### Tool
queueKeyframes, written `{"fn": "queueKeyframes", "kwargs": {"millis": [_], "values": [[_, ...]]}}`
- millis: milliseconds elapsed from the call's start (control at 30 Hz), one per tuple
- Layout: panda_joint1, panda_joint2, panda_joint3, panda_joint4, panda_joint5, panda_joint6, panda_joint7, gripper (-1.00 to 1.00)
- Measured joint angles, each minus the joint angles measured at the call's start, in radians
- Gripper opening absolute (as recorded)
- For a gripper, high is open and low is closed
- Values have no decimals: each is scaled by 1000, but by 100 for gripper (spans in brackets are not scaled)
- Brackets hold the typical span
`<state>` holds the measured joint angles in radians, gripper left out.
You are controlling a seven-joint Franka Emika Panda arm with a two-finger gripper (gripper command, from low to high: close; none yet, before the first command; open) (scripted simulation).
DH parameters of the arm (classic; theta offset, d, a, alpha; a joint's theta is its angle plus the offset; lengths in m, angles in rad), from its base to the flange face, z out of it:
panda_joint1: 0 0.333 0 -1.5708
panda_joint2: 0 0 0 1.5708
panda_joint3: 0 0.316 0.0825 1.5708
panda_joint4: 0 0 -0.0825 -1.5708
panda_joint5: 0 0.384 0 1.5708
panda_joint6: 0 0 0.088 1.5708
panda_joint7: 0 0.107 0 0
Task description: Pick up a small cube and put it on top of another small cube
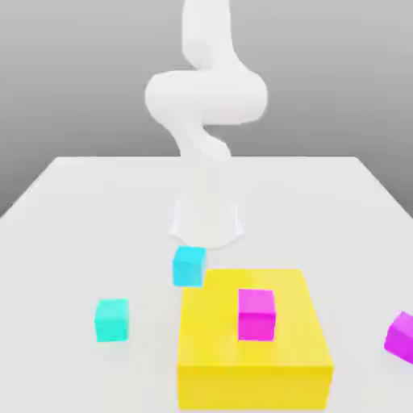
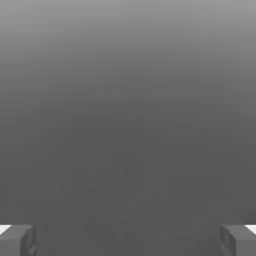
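The magenta cube (image 1: 400, 335) (rightmost) is cut off by the frame edge.

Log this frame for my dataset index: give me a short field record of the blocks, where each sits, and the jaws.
surface: white table
cyan cubes: two; one at the yellow block's far corner toward the exterior view's left, one alone further left
yellow block: large, near edge of table
magenta cubes: one on top of the yellow block, one on the table at the exterior view's right
stacking: neither cyan cube on the other yet
arm: white, upright behind the blocks
gripper: jaws wide apart, nothing between them
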<state>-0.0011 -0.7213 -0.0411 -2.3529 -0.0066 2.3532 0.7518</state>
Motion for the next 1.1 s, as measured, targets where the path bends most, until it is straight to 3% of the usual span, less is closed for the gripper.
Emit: {"fn": "queueKeyframes", "kwargs": {"millis": [633,733,867,900,1100], "values": [[-92,703,-302,-445,29,466,-482,0],[-128,817,-263,-452,124,549,-576,0],[-253,962,-106,-426,257,662,-678,0],[-282,993,-72,-420,280,687,-695,-100],[-300,1008,-52,-417,286,698,-700,-100]]}}
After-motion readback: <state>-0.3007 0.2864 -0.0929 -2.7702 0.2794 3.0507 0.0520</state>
